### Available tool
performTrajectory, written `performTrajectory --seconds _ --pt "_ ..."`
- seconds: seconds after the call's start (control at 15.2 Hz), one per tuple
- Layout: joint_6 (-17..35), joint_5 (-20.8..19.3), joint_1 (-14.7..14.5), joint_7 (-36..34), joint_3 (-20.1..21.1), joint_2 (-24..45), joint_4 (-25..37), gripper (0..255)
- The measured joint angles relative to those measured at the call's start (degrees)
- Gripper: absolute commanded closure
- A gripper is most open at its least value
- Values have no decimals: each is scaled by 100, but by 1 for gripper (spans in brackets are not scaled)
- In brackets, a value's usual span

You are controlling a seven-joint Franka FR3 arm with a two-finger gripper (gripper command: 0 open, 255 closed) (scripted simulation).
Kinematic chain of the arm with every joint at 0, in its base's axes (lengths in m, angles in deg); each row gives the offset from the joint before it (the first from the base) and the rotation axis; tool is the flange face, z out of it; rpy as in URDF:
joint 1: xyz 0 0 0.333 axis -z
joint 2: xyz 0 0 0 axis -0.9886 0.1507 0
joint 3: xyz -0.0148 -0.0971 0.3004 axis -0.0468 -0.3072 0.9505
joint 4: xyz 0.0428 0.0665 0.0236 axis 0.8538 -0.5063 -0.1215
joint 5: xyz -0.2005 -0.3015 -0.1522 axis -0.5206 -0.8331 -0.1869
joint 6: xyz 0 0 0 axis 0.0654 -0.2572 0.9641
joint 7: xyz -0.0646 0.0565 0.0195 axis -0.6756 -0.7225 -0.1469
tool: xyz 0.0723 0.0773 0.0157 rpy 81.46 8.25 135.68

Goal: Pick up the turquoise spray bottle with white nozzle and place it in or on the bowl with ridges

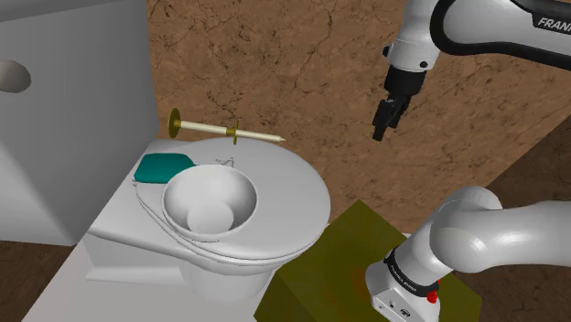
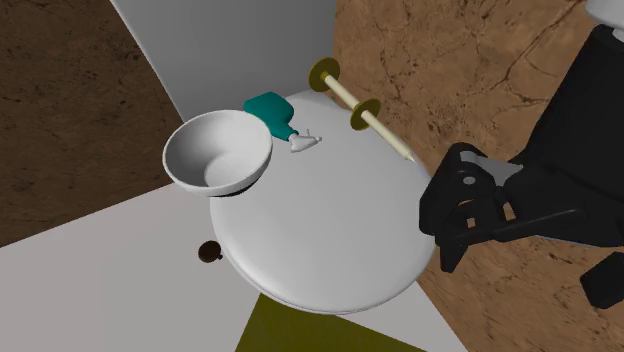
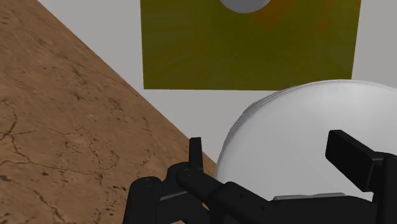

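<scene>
Turquoise spray bottle [image 1: 165, 167] lies on its side on the toilet lid [image 1: 293, 197], just beside the ridged bowl [image 1: 233, 187], on the shoulder view's left. The bowl is empty. Gripper [image 1: 381, 128] hangs well apart over the brown floor, jaws spread, nothing between them. The bottle is likely light, stiff, slick plastic; grip across the body, not the thin white nozzle [image 2: 303, 143].

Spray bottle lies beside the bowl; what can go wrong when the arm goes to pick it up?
The spray bottle lies flat, close beside the bowl, so the open gripper may knock the bowl while closing. The bowl sits at the edge of the toilet lid and could slide off.
</scene>
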Motion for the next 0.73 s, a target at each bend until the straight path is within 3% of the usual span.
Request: performTrajectory --seconds 0.2,0.73 --pt "185 39 -59 4 54 203 33 0" --pt "1350 237 -412 2 448 1490 275 0"
